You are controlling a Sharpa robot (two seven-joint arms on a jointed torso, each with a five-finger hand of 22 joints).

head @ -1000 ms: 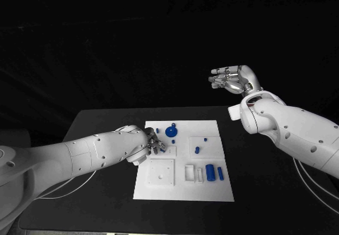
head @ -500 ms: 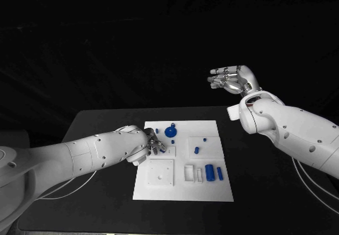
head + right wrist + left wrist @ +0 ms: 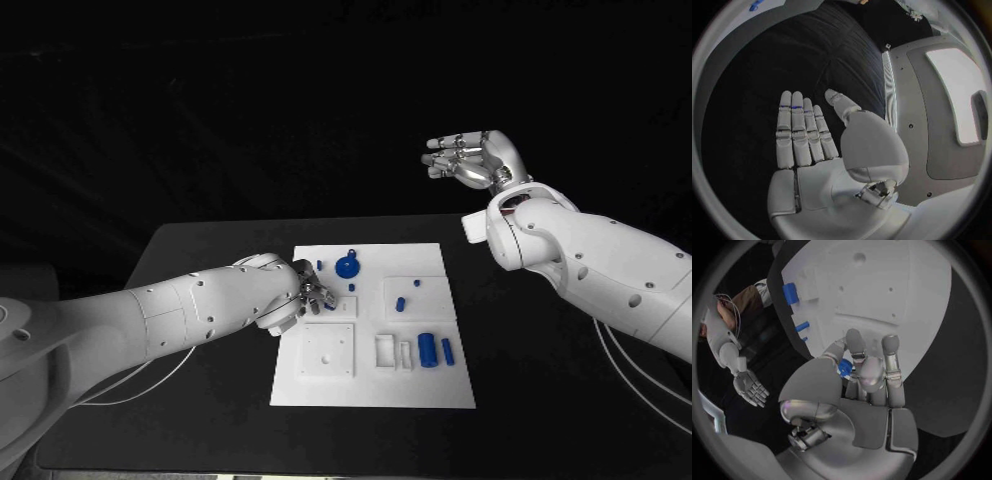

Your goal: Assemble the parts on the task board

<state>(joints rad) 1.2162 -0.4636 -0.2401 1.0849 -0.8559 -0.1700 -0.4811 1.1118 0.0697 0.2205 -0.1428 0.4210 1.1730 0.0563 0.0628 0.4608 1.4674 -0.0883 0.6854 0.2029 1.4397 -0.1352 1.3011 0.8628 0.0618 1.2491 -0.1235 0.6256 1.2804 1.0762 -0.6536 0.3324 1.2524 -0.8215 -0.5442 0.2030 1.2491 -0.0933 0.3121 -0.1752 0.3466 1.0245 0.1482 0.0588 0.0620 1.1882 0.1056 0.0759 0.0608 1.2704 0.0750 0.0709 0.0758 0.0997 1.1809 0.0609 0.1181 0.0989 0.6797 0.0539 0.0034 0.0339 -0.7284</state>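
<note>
The white task board (image 3: pixel 372 385) lies mid-table. My left hand (image 3: pixel 309 294) hovers low over its left edge, and in the left wrist view the thumb and fingers of that hand (image 3: pixel 867 377) pinch a small blue part (image 3: pixel 844 367). A round blue knob (image 3: pixel 348 267) stands near the board's far edge. Two blue cylinders (image 3: pixel 428 348) lie side by side at the right, with small blue pegs (image 3: pixel 398 302) farther back. My right hand (image 3: pixel 470 160) is raised high beyond the table, partly open and holding nothing; its fingers (image 3: pixel 801 135) are bent.
A raised white square block (image 3: pixel 327 352) sits on the board's near left part, with a small white frame (image 3: pixel 387 350) beside it. Black table (image 3: pixel 202 400) surrounds the board on all sides.
The right hand has not moved. The left hand stays at the board's left edge, still pinching the blue part.
</note>
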